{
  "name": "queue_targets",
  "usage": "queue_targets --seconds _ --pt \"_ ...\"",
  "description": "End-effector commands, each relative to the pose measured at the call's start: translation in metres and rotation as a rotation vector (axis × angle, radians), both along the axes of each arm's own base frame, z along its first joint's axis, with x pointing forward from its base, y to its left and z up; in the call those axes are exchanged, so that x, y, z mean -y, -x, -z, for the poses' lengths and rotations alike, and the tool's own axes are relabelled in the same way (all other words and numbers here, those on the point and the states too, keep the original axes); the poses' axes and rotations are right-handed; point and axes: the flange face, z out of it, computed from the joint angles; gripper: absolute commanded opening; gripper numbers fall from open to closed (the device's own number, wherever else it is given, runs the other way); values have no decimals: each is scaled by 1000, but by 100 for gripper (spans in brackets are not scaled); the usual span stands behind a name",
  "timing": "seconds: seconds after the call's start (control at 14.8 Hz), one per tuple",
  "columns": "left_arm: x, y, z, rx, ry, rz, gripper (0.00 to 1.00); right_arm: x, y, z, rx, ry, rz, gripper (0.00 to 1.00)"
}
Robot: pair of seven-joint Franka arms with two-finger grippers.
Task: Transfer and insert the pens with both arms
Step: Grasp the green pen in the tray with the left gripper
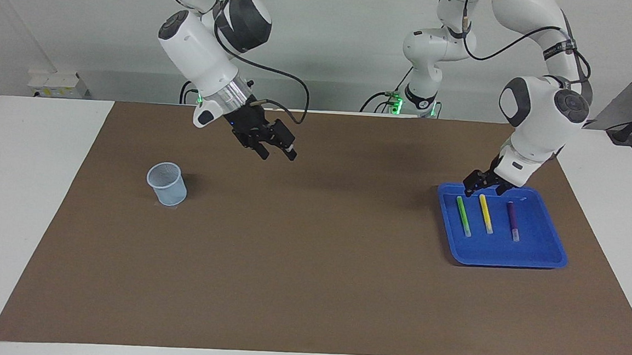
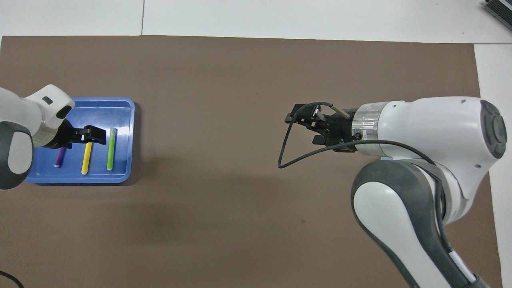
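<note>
Pens lie side by side in a blue tray point(image 1: 541, 257) point(image 2: 124, 116) at the left arm's end of a brown mat point(image 1: 309, 287) point(image 2: 240, 72): a green pen point(image 1: 463, 216) point(image 2: 111, 149), a yellow pen point(image 1: 486, 214) point(image 2: 86, 158) and a dark purple pen point(image 1: 512, 221) point(image 2: 60, 157), each with its pale end pointing away from the robots. Taking the tray as the landmark, the green pen rests in the part of it toward the right arm's end of the table, the purple pen in the part toward the left arm's end, and the yellow pen between them; none of the three touches another. The left gripper point(image 1: 475, 189) point(image 2: 93, 136) hangs over the tray's edge nearest the robots, above the robot-side ends of the green and yellow pens; its fingers are spread apart with nothing between them, and their tips are well above those pens, not touching them. The right gripper point(image 1: 277, 150) point(image 2: 298, 125) is up in the air well apart from the tray, over bare mat toward the right arm's end, with its fingers parted and holding nothing. A pale blue mesh cup point(image 1: 167, 184) stands upright on the mat, still farther from the tray than the right gripper, near the right arm's end of the table; the overhead view hides it under the right arm.
</note>
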Motion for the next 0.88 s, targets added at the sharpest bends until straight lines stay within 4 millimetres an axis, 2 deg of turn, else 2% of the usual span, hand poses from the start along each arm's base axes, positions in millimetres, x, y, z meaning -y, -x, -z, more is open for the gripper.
queue_targets --seconds 0.0,0.27,0.47,0.68,0.81 --pt "-3 1 0 14 12 45 100 1 1 -2 -4 -27 24 100" --pt "-4 -6 11 0 6 65 100 1 1 -3 -3 -28 26 100" --pt "-13 -22 30 -32 3 74 100 1 1 -3 -3 -28 26 100" --pt "-13 -28 59 -84 11 73 100 0 0 -2 -3 -28 25 100" --pt "-14 -33 71 -71 13 71 100 0 0 -2 -1 -28 28 100"
